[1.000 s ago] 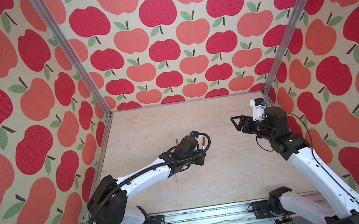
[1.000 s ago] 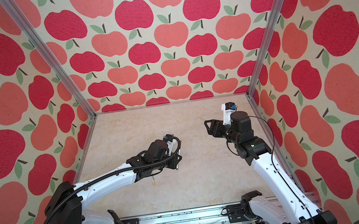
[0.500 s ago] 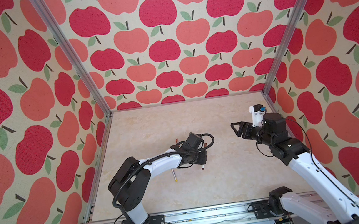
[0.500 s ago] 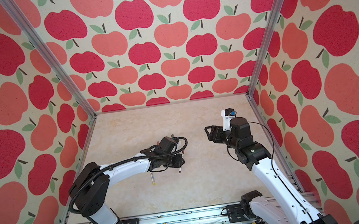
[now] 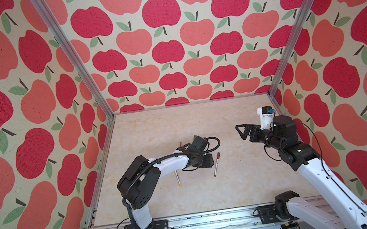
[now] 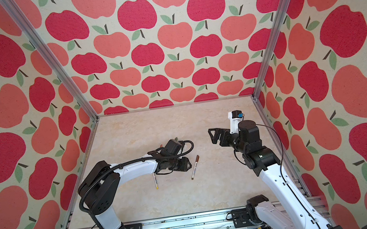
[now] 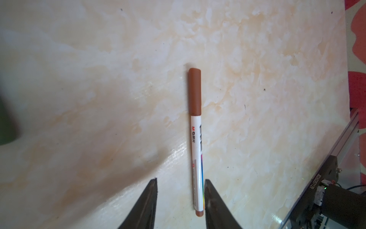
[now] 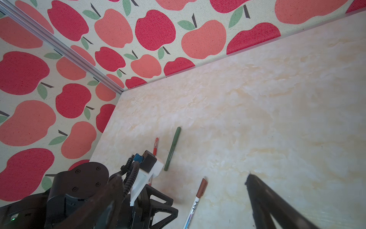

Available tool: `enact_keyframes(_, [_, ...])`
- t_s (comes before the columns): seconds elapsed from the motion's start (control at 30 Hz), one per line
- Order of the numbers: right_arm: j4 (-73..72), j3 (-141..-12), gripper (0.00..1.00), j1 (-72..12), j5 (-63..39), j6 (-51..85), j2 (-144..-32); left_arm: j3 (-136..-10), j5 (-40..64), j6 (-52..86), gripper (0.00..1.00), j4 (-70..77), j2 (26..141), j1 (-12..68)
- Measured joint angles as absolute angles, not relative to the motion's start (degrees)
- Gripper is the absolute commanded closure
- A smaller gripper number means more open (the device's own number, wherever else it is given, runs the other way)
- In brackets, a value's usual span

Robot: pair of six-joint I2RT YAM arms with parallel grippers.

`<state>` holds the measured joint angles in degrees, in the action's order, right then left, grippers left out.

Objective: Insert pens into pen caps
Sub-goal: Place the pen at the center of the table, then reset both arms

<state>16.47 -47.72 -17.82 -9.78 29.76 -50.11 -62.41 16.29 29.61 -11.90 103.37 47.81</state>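
- Your left tool (image 7: 180, 180) is spread low over the desk (image 7: 99, 79), straddling the tail of the brown-capped pen (image 7: 196, 138) — the pen lies flat, ungripped.
- Your right tool (image 5: 241, 132) hangs spread wide, holding nothing, to the right.
- The top views hide the green pen (image 8: 172, 148) behind the left arm — the right wrist view shows it beside the red pen (image 8: 155, 146).
- The yellow-tipped pen (image 5: 178, 177) shows in both top views only.
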Motion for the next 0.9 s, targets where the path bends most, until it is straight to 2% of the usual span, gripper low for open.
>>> enact_keyframes(0.13, [15.84, -46.68, 0.01, -17.54, -5.87, 27.57, -49.45, -61.87, 13.85, 27.44, 0.32, -11.55, 100.2, 47.42])
enact_keyframes(0.23, [15.29, -44.31, 0.01, -17.54, 0.19, 22.94, -48.05, -59.77, 9.3, 23.29, 0.15, -10.48, 91.46, 46.54])
enact_keyframes(0.27, [15.0, -43.77, 0.01, -17.54, 1.98, 21.43, -47.79, -59.16, 8.01, 22.2, 0.12, -10.02, 88.23, 45.87])
enact_keyframes(0.4, [10.92, -39.97, 0.01, -17.43, 10.61, 13.43, -46.74, -57.91, 4.84, 17.12, 0.01, -7.9, 76.07, 36.84])
enact_keyframes(0.5, [4.25, -34.83, 0.01, -17.37, 15.55, 8.14, -46.63, -55.22, 2.46, 15.55, 0.01, -5.74, 70.08, 24.77])
enact_keyframes(0.63, [-7.35, -25.78, 0.01, -16.62, 21.12, 1.85, -49.3, -45.3, -3.6, 15.27, 0.01, -2.0, 63.42, 11.62])
enact_keyframes(0.77, [-15.16, -21.78, 0.01, -15.42, 24.29, -2.11, -55.53, -36.82, -9.63, 16.12, 0.01, -0.49, 61.08, 3.79])
enact_keyframes(0.9, [-26.06, -19.77, 0.01, -13.58, 25.54, -3.2, -64.82, -30.39, -16.38, 14.5, 0.01, 4.12, 63.11, 1.72])
